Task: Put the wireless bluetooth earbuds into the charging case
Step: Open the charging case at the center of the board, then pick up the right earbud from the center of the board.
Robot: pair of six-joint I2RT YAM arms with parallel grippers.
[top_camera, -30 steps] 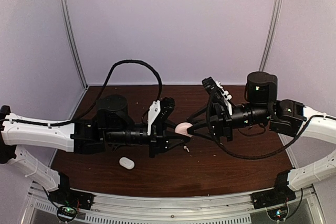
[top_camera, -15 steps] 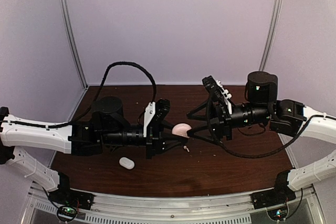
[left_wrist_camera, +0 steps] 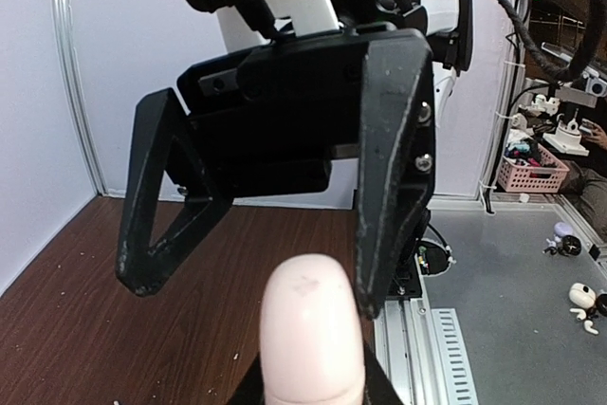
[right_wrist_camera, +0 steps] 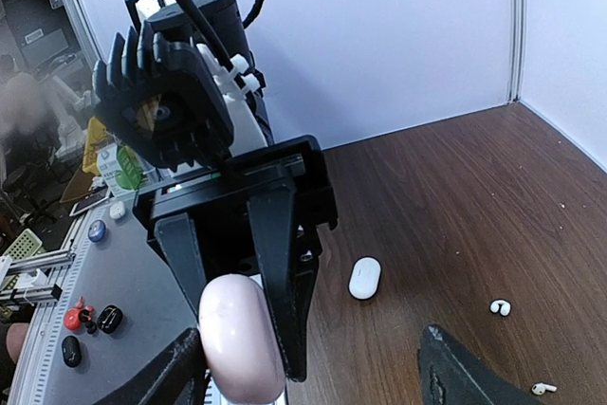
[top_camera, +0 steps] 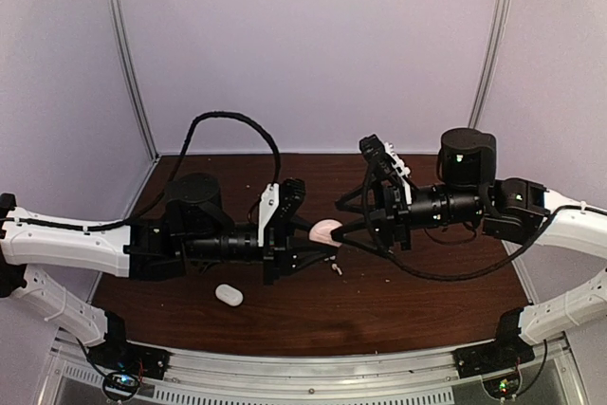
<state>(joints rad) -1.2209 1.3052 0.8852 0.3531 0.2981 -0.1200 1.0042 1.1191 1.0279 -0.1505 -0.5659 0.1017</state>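
A pink pebble-shaped charging case [top_camera: 327,230] hangs above the table, lid closed, with my left gripper [top_camera: 318,240] shut on its near end. In the left wrist view the case [left_wrist_camera: 311,324] stands up between my left gripper's [left_wrist_camera: 313,397] dark fingers. My right gripper [top_camera: 339,223] is open, one fingertip on each side of the case's far end, apart from it. In the right wrist view the case [right_wrist_camera: 237,339] sits beside the left tip of my right gripper [right_wrist_camera: 318,372]. Two white earbuds [right_wrist_camera: 500,307] [right_wrist_camera: 542,389] lie on the table; one earbud [top_camera: 336,268] shows below the case.
A white oval case [top_camera: 229,295] lies on the brown table [top_camera: 398,296] near the left arm, also the white case [right_wrist_camera: 364,278] in the right wrist view. White walls close the back and both sides. A metal rail [top_camera: 313,372] runs along the near edge.
My right gripper has opened off the pink case's far end and its arm has shifted slightly left. The left gripper drew back a little to the left, case still in it.
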